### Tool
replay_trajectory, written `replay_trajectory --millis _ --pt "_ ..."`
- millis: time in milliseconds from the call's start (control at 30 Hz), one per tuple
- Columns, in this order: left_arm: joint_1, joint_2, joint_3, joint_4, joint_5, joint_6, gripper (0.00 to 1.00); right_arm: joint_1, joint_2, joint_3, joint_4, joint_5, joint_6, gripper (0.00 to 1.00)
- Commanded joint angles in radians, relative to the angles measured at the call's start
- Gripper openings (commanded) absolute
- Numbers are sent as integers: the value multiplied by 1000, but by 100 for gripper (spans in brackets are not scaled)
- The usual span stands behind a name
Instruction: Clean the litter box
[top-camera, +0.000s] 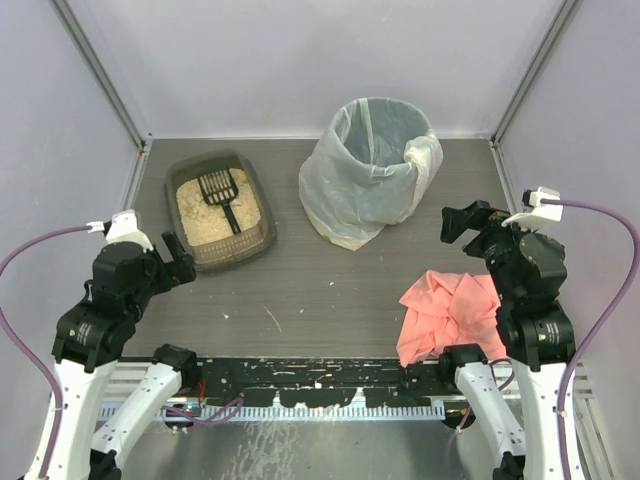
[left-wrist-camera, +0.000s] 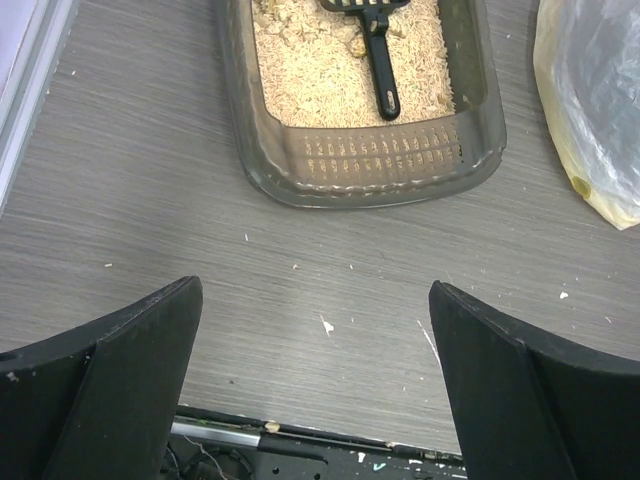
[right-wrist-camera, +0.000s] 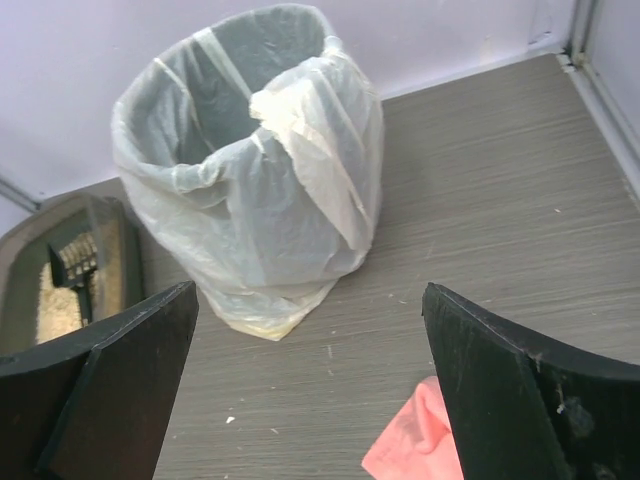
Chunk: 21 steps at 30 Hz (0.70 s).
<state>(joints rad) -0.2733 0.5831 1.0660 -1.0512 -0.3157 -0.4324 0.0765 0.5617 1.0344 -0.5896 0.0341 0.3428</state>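
Evidently, my left fingers (left-wrist-camera: 120, 380) and right fingers (right-wrist-camera: 520, 390) stood apart, empty, with the scoop (top-camera: 222, 200) lying in the litter box (top-camera: 240, 250), handle nearest for pickup.

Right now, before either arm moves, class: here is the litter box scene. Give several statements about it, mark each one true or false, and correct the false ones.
1. The black scoop lies inside the litter box, on the granules. True.
2. The left end effector is shut on the scoop. False: it is open and empty, over bare table short of the box.
3. A pink cloth lies crumpled near the right arm's base. True.
4. The white-bagged bin lies tipped on its side. False: it stands upright, to the right of the litter box.
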Motion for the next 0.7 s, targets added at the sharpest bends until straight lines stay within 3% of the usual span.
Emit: replay_trajectory --millis 0,233,400,667 --pt "5 34 -5 97 15 57 98 -4 23 -2 28 91 -60 100" --pt "6 43 -13 140 58 162 98 -3 14 -47 8 56 -90 100" --pt "6 56 -31 165 118 154 98 -3 42 -67 20 43 -34 100" --pt "6 101 -77 243 137 119 98 -3 286 -23 124 -30 81 100"
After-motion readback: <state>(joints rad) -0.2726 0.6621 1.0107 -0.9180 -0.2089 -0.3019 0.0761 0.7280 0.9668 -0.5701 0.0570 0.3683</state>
